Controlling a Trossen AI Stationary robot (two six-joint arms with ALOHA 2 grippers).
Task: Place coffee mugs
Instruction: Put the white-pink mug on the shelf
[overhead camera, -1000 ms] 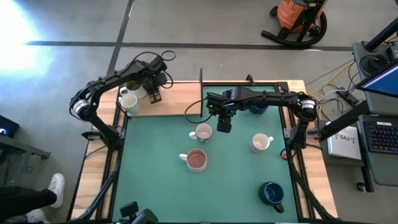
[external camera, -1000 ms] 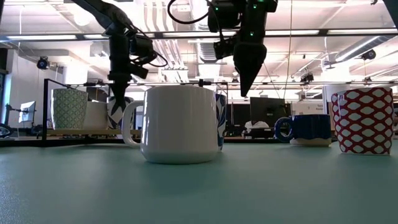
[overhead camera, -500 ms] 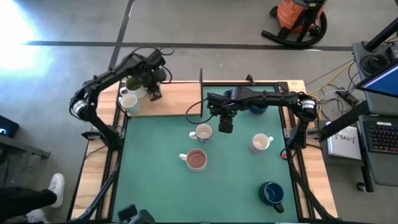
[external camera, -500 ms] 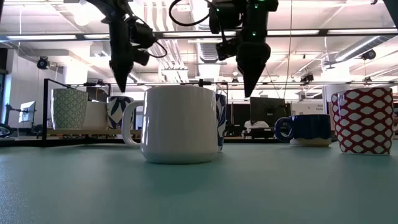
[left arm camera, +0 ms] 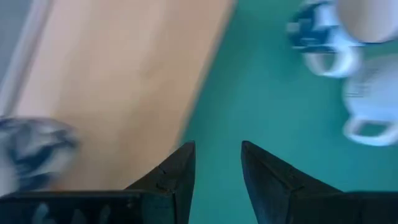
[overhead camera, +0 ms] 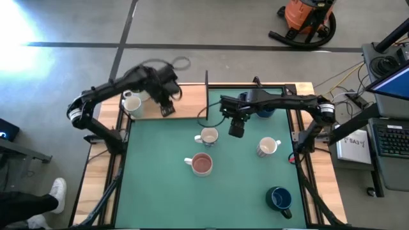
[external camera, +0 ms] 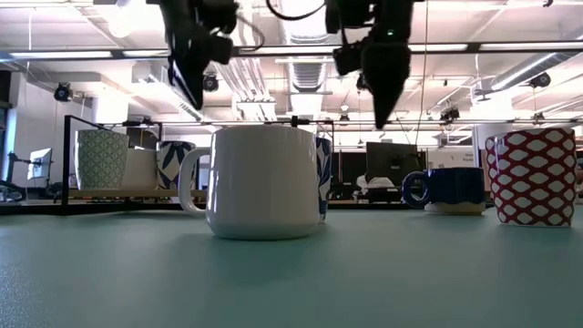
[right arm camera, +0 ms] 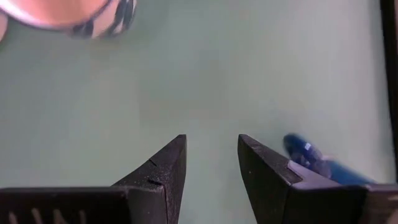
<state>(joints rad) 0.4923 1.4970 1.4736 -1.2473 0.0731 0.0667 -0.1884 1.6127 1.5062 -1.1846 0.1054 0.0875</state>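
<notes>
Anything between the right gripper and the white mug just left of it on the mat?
High view: only bare green mat between the right gripper and the white ceramic mug.

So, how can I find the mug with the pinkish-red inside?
Look at the green mat in the high view. Near its middle, below the white mug, stands the pinkish-red mug, its handle pointing left. It alone has a reddish interior.

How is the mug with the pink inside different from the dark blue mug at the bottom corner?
The pink-inside mug is pale outside with a pinkish-red inside; the dark blue mug is dark inside and out. The pink-inside mug sits near the middle of the green mat, with its handle pointing left; the dark blue mug sits near the mat's lower right corner, with its handle pointing down and right. Both stand upright, and neither tool touches them.
</notes>
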